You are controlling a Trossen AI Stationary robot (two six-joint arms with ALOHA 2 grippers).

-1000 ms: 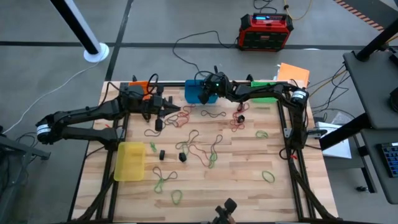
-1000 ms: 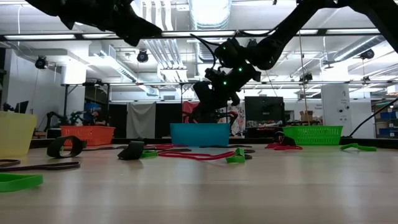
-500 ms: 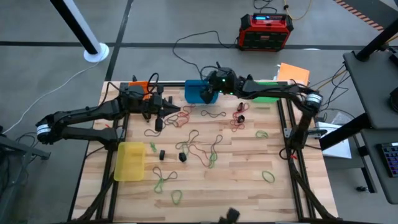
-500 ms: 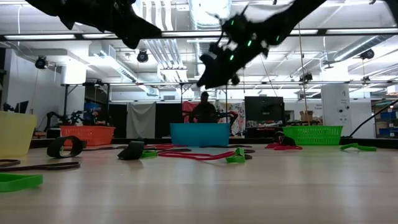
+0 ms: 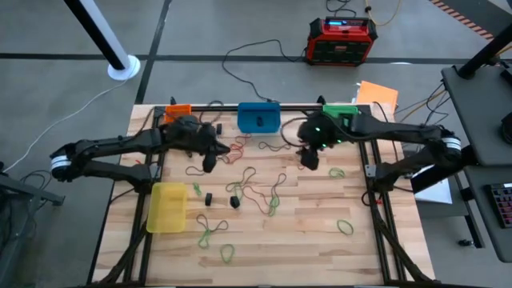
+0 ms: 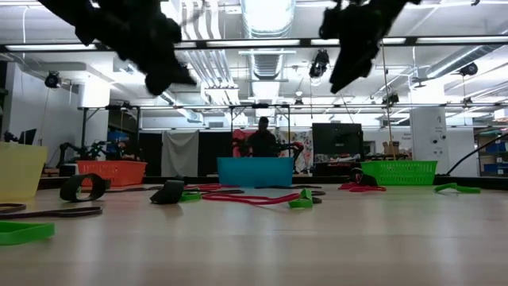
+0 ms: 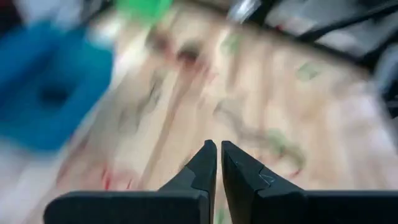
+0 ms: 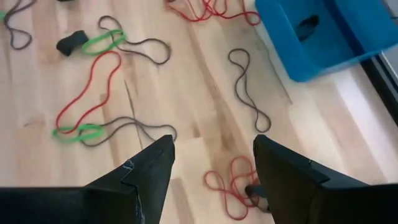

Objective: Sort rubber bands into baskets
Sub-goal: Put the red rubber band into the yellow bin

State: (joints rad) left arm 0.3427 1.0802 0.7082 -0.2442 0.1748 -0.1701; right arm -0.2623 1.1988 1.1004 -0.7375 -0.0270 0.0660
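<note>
Along the far edge of the pale wooden counter (image 5: 320, 240) stand three small rectangular plastic bins: an orange one (image 5: 178, 110), a blue one (image 5: 258, 117) with a dark band lying inside it, and a green one (image 5: 342, 114), while the translucent yellow bin (image 5: 168, 207) sits near the counter's left edge. Thin floppy rubber bands (image 5: 258, 188) in green, red-brown, tan and black lie scattered loose over the middle of the counter, with a few more green loops (image 5: 345, 227) towards the near right. The right claw (image 5: 308, 159) hangs above a cluster of red bands (image 8: 231, 180) between the blue and green bins, its fingers spread wide with nothing between them. The left claw (image 5: 209, 158) hovers over the counter in front of the orange bin, its fingers pressed together and holding nothing.
</note>
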